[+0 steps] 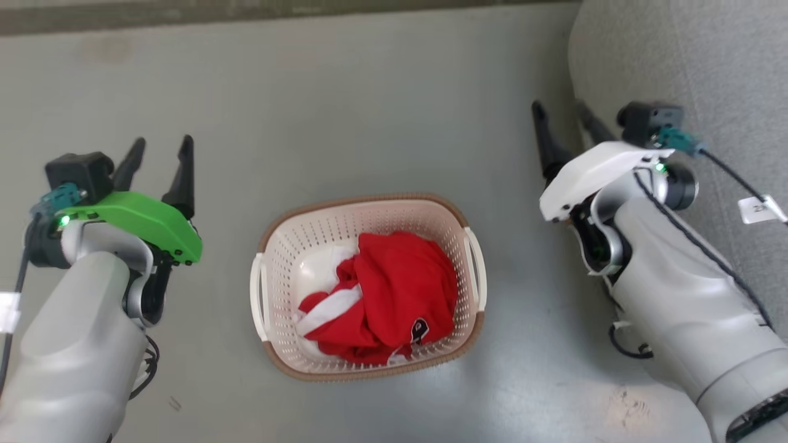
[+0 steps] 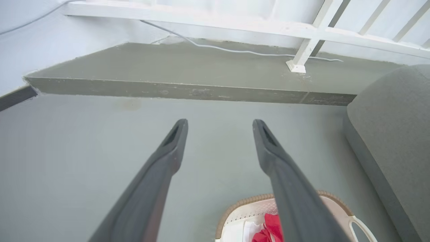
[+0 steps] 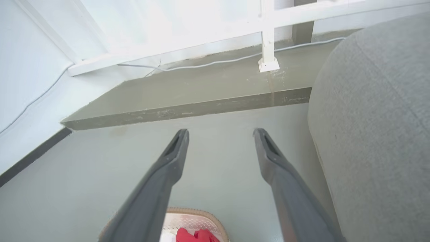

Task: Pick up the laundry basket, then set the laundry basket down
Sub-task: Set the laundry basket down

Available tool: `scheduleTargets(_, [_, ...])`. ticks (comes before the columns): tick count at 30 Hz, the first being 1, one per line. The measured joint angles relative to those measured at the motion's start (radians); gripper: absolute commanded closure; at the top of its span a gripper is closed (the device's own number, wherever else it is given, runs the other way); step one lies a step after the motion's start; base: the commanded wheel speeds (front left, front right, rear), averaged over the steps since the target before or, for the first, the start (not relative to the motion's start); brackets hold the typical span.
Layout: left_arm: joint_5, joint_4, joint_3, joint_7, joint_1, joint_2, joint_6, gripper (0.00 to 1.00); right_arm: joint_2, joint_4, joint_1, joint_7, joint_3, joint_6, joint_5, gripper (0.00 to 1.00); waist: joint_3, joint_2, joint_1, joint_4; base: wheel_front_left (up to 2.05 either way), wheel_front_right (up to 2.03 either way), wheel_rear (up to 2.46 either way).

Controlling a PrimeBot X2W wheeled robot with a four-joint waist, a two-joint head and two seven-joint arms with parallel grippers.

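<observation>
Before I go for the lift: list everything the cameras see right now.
Cream-white perforated plastic laundry basket: one, brown rim, on the grey floor between the arms.
Crumpled red-and-white garment: one, inside the basket.
Grey fabric sofa: one, on the robot's right.
Grey concrete step: one, ahead beyond the basket.
White railing: one, standing on the step.
White cable: one, lying along the step.
Left tool: one, dark fingers, open, left of the basket, apart from it.
Right tool: one, dark fingers, open, right of the basket, beside the sofa.
</observation>
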Motion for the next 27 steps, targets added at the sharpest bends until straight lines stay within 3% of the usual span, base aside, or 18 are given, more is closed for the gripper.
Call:
scheduleTargets(13, [0.142,-0.307,0.095,0.000,0.179,0.037,0.114,0.00,-0.045,-0.224,0.149,0.000,-0.099,-0.027,-0.152,0.00,-0.114,0.0000,0.0000,0.007,0.00,0.00,0.00])
scheduleTargets(27, [0.226,-0.527,0.126,0.000,0.426,0.047,0.148,0.00,-0.072,-0.386,0.351,0.000,-0.183,-0.034,-0.256,0.00,-0.226,0.0000,0.0000,0.010,0.00,0.00,0.00])
